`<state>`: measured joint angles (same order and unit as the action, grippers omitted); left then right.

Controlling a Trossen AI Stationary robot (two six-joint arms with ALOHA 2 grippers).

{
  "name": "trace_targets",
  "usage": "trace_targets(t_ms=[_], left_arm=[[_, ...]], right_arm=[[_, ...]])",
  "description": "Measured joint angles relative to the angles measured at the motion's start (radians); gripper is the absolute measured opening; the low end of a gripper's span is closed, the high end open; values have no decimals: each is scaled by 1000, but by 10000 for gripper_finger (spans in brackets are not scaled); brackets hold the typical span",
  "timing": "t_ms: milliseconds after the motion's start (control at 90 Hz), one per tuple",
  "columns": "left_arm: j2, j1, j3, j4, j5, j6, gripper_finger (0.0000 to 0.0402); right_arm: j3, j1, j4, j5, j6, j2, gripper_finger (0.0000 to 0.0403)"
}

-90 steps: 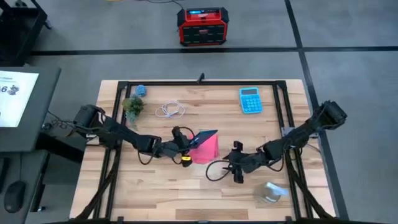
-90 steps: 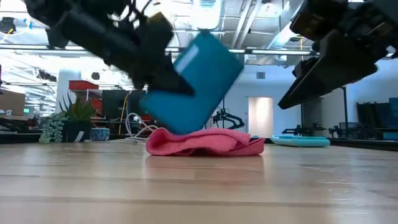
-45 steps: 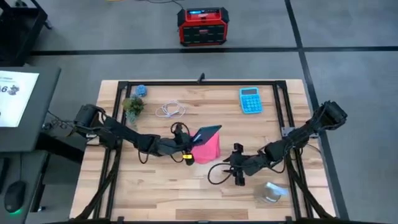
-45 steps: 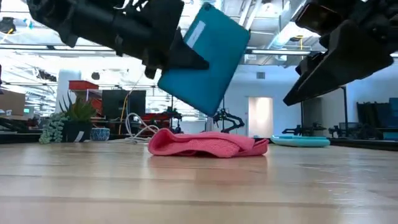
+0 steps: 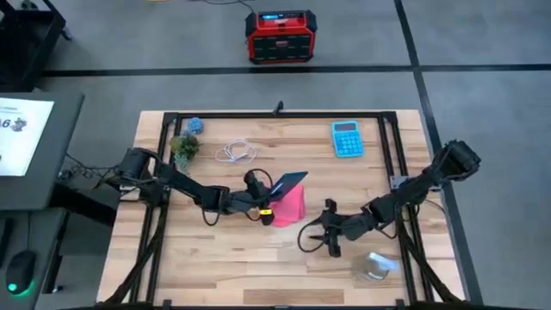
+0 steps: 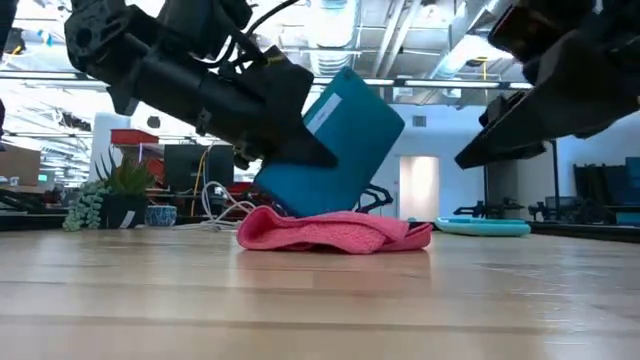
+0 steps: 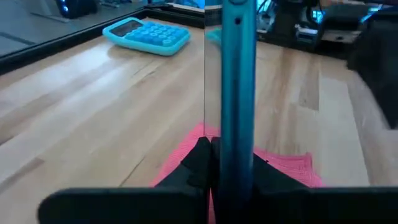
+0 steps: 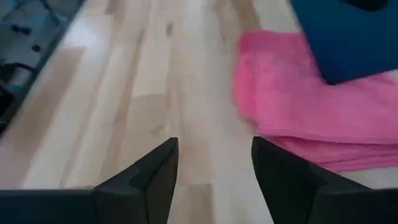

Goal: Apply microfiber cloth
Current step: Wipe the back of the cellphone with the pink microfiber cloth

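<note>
While the left gripper (image 5: 261,197) clamps its fingers on a flat teal-blue rectangular slab, apparently a cased phone or tablet (image 6: 330,140), the crumpled bright pink microfiber cloth (image 5: 288,207) lies near the middle of the light wooden table (image 5: 215,267) in the high view. In the low view the slab is tilted, its lower edge at the cloth's top folds; whether it touches them I cannot tell. In the left wrist view the slab (image 7: 235,93) shows edge-on, upright between the dark fingers (image 7: 200,163), with pink fabric (image 7: 292,167) beneath it.

Lower right of centre in the high view, the right gripper (image 5: 326,234) hovers apart from the cloth. In the right wrist view its two dark fingers (image 8: 155,174) stand wide apart around bare wood, the cloth (image 8: 292,106) just beyond them.

Open room lies along the bottom of the high view, where the boards are bare from the left corner across, save for one clear crumpled plastic bag (image 5: 375,266) at lower right. A black metal frame (image 5: 275,114) runs along the table's far and side edges.

Counting: one pink cloth, one teal slab, one light blue calculator (image 5: 346,139) at upper right, one coiled white cable (image 5: 235,153), one small green plant (image 5: 183,147) and one small blue object (image 5: 195,126) at upper left. One red and black box (image 5: 280,36) sits on the floor beyond the table.
</note>
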<state>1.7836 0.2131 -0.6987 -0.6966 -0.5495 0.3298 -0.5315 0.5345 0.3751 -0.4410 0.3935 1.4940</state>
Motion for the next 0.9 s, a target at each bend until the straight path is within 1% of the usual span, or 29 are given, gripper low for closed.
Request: trace_targets(t_ms=[56, 156, 222, 356, 544, 600, 689, 722, 900], left_arm=[[-13, 1, 1, 4, 23, -1, 13], [-55, 3, 3, 15, 73, 0, 13], [-78, 8, 3, 13, 93, -6, 13], [-98, 18, 3, 13, 104, -32, 13], [-99, 25, 3, 9, 140, -37, 13], [-99, 27, 3, 4, 152, -48, 13], [-99, 27, 2, -4, 152, -56, 13], [-99, 27, 2, -4, 152, -56, 13], [-99, 32, 2, -4, 149, -57, 13]], right_arm=[[0, 2, -9, -54, -2, -2, 191], [0, -4, -54, -188, 11, -9, 191], [0, -24, -60, -218, 11, -10, 191], [0, -60, -18, -216, -50, -48, 191], [0, -111, -24, -214, -122, -203, 191], [0, -130, -33, -178, -142, -240, 191], [-1, -170, -39, -39, -181, -276, 191], [-1, -182, -42, -11, -181, -282, 191], [-1, -217, -197, -6, -109, -306, 191]])
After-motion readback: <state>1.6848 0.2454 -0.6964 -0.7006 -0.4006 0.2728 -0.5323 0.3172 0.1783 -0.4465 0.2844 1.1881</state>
